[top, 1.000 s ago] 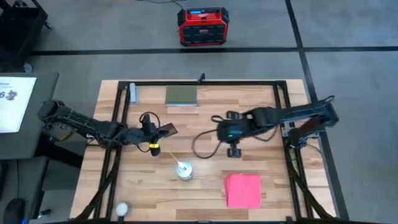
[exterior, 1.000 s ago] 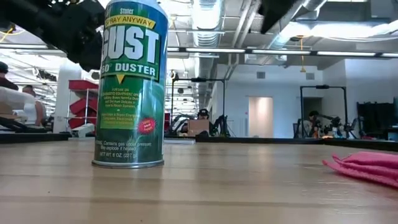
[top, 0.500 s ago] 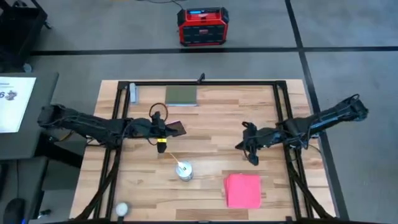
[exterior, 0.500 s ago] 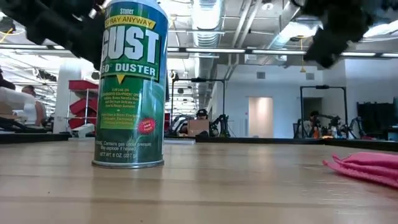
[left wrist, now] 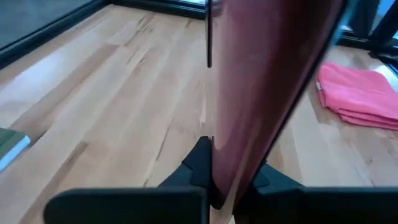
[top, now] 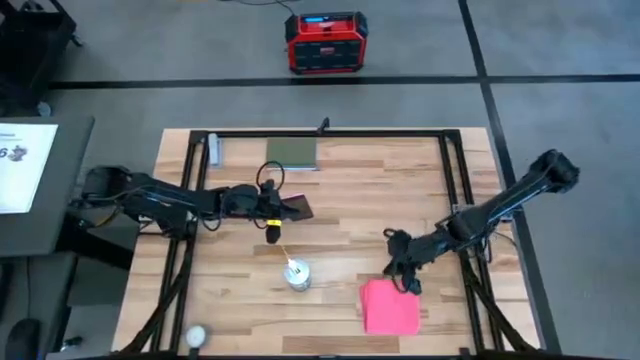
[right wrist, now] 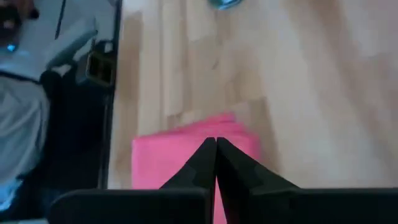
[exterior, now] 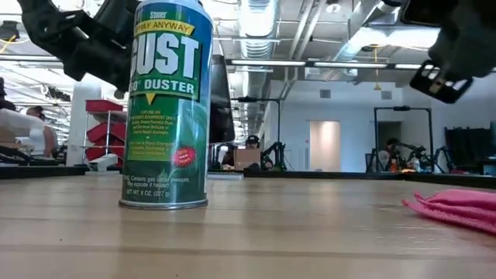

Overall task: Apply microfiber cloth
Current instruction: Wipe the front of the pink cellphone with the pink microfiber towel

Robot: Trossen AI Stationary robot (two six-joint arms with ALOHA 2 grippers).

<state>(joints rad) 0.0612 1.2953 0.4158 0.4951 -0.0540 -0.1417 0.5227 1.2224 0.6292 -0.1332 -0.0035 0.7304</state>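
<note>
Your table (top: 340, 215) carries the folded microfiber cloth (top: 391, 306) near its front edge, right of centre, untouched. Your right gripper (top: 404, 270) hovers just beyond it, fingers pressed together, likely lining up a grab. Your left gripper (top: 272, 203), mid-table, pinches the phone (top: 296, 207) on edge, presenting it for wiping.

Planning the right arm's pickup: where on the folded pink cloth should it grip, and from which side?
Grip the microfiber cloth at its upper-left corner, coming from straight above. It lies flat and folded on the table, so only a pinch at an edge gets under the layers. That corner is nearest the right tool, whose fingers look shut and would probably need opening.
</note>
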